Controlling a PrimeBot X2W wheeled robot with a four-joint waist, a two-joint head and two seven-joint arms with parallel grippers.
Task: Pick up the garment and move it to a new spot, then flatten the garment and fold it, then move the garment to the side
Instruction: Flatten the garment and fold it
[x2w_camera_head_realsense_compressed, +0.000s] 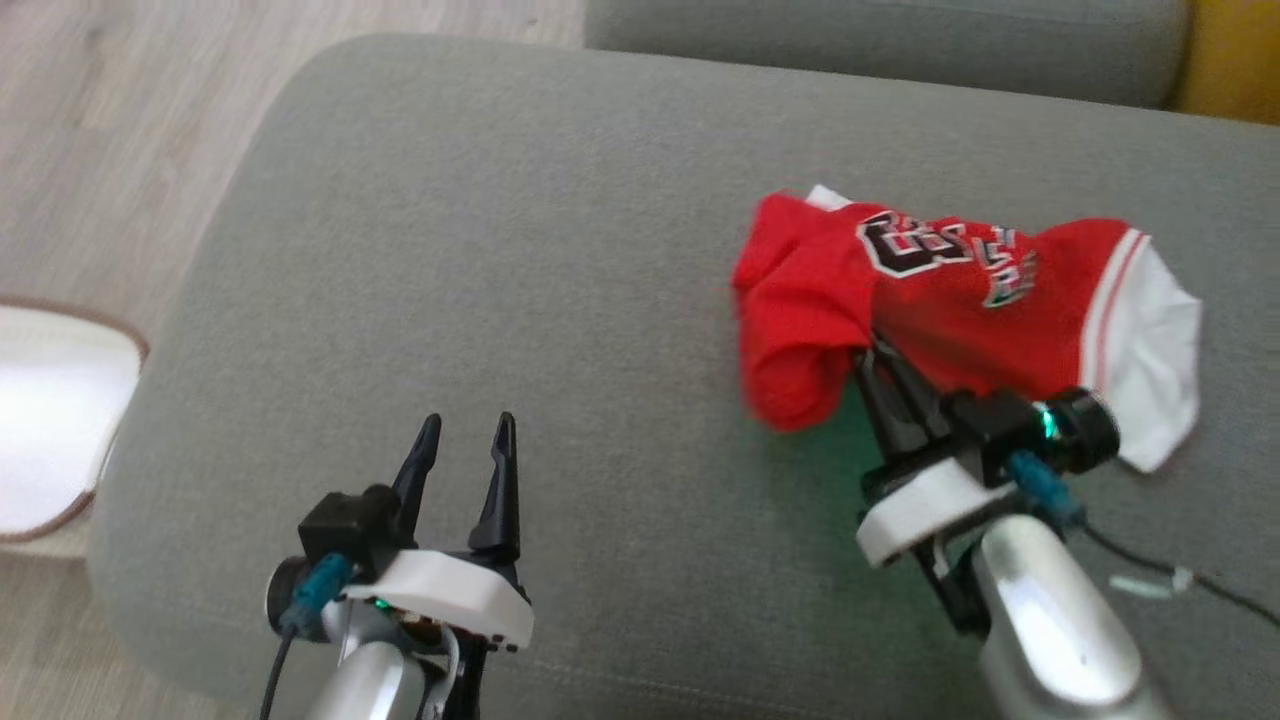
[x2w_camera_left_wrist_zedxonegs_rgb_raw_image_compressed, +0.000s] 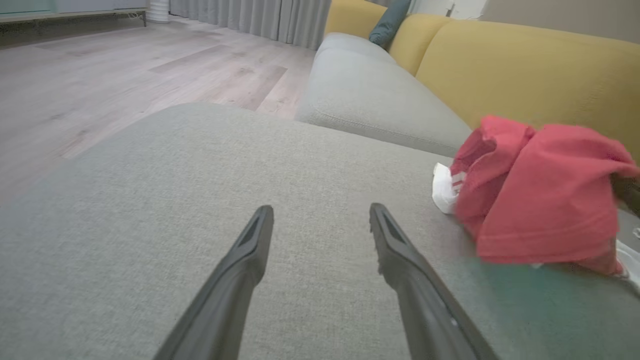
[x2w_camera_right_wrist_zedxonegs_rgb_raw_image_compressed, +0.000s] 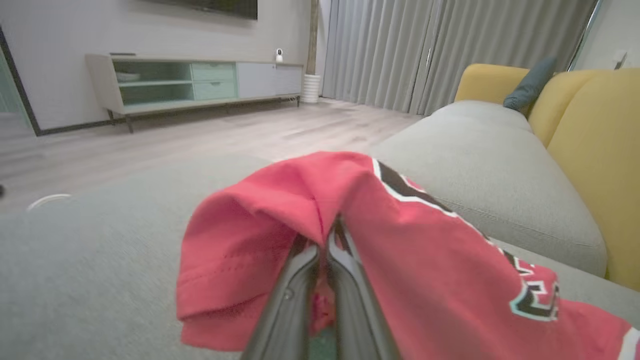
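by my reading the task is at its very start. the garment lies bunched on the right half of the grey seat. the right end effector has its fingers pinched together on a red fold at the garment's near left edge, tenting it up a little. the white sleeve and the printed front lie on the seat, so the carry to a new spot, the flattening, the folding and the move aside are all left to do.

the left end effector hangs wide, holding nothing, over the seat's near left part, where there is room for spreading.

past the seat's far edge are another grey cushion and a yellow sofa back. off the seat's left edge, on the wood floor, lies what seems a white mat. a thin dark cable trails over the seat's near right corner and might snag the cloth.
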